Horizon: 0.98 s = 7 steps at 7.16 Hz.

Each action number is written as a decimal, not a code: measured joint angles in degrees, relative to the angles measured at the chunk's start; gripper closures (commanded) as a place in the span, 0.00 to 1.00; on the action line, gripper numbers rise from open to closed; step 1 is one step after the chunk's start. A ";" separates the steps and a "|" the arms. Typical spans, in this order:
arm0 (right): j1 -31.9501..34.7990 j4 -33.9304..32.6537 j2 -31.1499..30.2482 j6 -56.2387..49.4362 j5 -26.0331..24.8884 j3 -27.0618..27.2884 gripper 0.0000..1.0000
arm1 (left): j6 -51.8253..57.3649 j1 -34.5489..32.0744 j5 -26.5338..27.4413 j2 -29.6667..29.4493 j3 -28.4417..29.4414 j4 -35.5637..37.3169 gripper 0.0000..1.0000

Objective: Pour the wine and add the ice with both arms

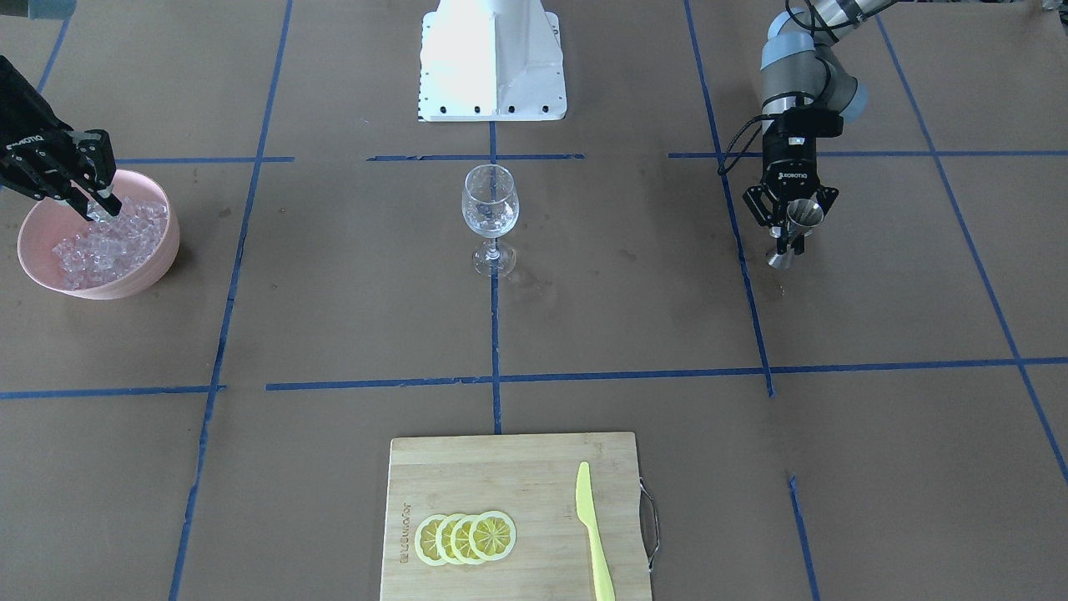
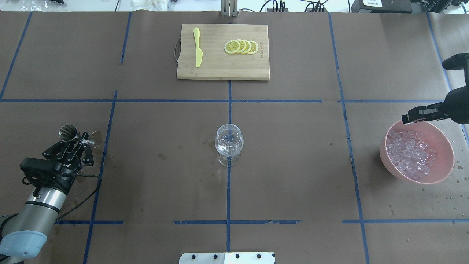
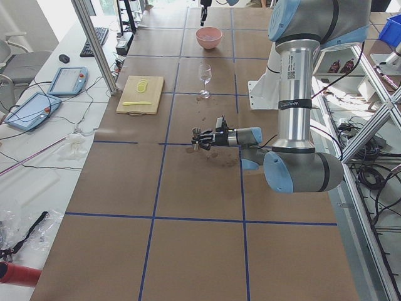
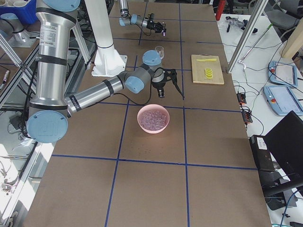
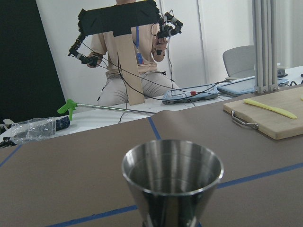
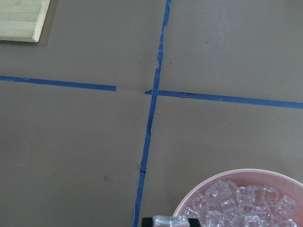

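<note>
Near left: left gripper [image 1: 791, 238] clamped on steel jigger [image 1: 799, 219], upright, low over table [image 2: 293, 183]. No clear sight of wine; probably inside glass. Centre: wine glass [image 2: 229, 141] upright, well apart from both grippers. Right: right gripper [image 2: 406, 119] above pink bowl [image 1: 133, 284], jaws pinching ice cube [image 6: 165, 220] over ice heap [image 2: 410, 154]. Step likely ice pickup. Next move needs: carry cube left over glass, release low; jigger set down and released. Far: cutting board [image 2: 220, 69], lemon slices [image 2: 242, 46].

Read "ROBOTIQ", white lettering, on body of left gripper [image 1: 791, 243] and of right gripper [image 1: 98, 205]. Engraved mark along cutting board [image 1: 509, 467] edge: not legible.
</note>
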 measured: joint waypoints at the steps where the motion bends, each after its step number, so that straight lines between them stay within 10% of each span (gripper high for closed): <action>1: 0.01 0.06 0.08 0.82 0.06 0.28 1.00 | -2.25 0.03 -0.07 -0.36 0.19 0.01 1.00; 7: 0.05 0.16 1.85 6.76 0.56 1.19 1.00 | -3.90 0.14 -1.85 -0.69 1.30 1.66 0.93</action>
